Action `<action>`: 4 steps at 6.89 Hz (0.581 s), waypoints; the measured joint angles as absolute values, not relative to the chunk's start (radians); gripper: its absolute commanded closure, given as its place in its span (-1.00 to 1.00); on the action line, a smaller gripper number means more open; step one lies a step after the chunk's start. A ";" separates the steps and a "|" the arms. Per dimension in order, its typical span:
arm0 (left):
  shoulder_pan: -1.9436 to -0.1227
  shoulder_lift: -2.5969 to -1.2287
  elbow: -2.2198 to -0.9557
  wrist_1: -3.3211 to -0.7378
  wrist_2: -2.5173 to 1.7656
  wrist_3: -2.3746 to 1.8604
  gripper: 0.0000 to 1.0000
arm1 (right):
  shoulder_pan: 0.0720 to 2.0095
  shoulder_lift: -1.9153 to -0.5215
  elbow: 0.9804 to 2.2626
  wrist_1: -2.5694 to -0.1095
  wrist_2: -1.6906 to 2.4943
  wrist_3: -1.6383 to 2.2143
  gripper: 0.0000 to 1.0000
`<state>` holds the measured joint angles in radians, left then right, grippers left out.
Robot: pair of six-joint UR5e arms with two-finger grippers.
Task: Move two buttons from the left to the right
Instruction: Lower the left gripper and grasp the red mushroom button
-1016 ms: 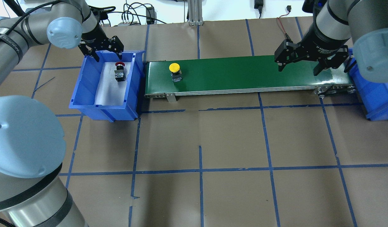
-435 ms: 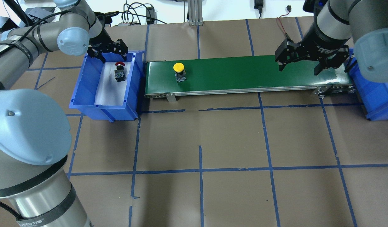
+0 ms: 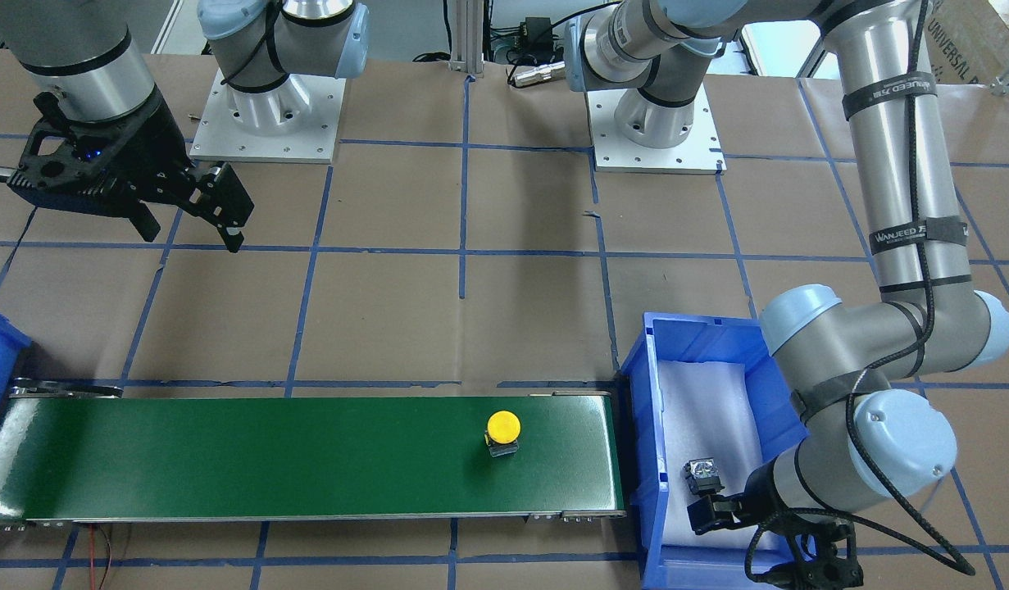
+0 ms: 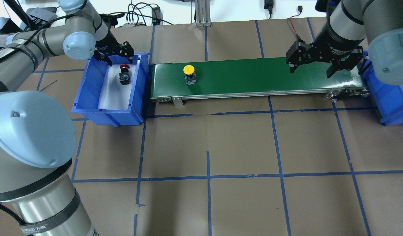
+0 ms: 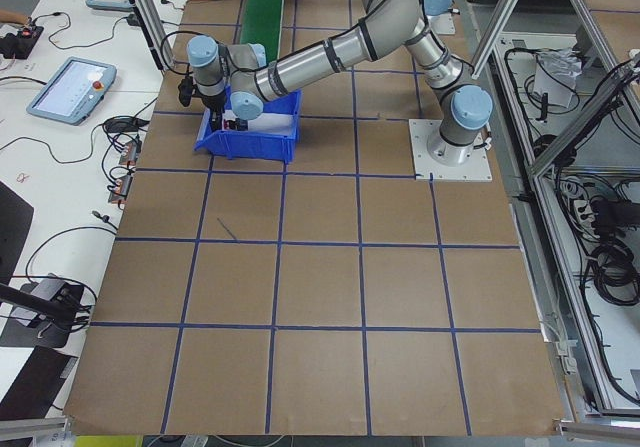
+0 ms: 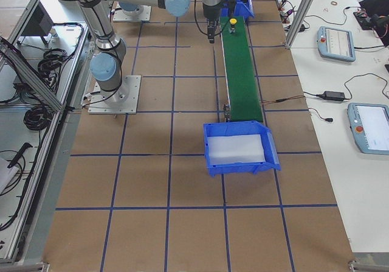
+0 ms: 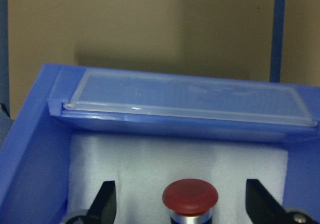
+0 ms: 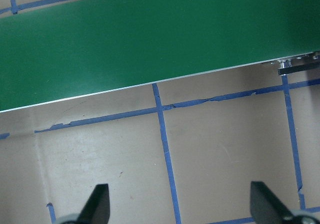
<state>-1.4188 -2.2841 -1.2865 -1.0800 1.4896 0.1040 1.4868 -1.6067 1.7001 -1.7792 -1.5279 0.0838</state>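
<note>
Hovering Over the Red Button, Jaws Spread

Reaching in from the lower left of the overhead view, the left arm folds at its elbow and brings its wrist over the far end of the blue bin [image 4: 90,86] at upper left. The left gripper [image 4: 116,58] hangs there released. In its wrist view the two fingers [image 7: 106,204] stand wide to either side of the red button [image 4: 124,74] and touch nothing. That button rests on the bin's white foam [image 4: 113,95].

The yellow button [image 4: 189,72] stands upright on the green belt [image 4: 253,75], near its left end and just right of the bin.

At upper right, the right arm slants down over the belt's right end. The right gripper [image 4: 310,72] is also spread and empty, and its wrist view shows only the belt and the taped table [image 4: 240,144] below. A second blue bin [image 4: 389,98] sits at the right edge.
</note>
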 measured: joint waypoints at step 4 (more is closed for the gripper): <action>-1.420 -2.294 -1.300 -1.070 1.480 0.065 -0.73 | 1.484 -1.605 1.703 -1.778 -1.529 0.080 -1.00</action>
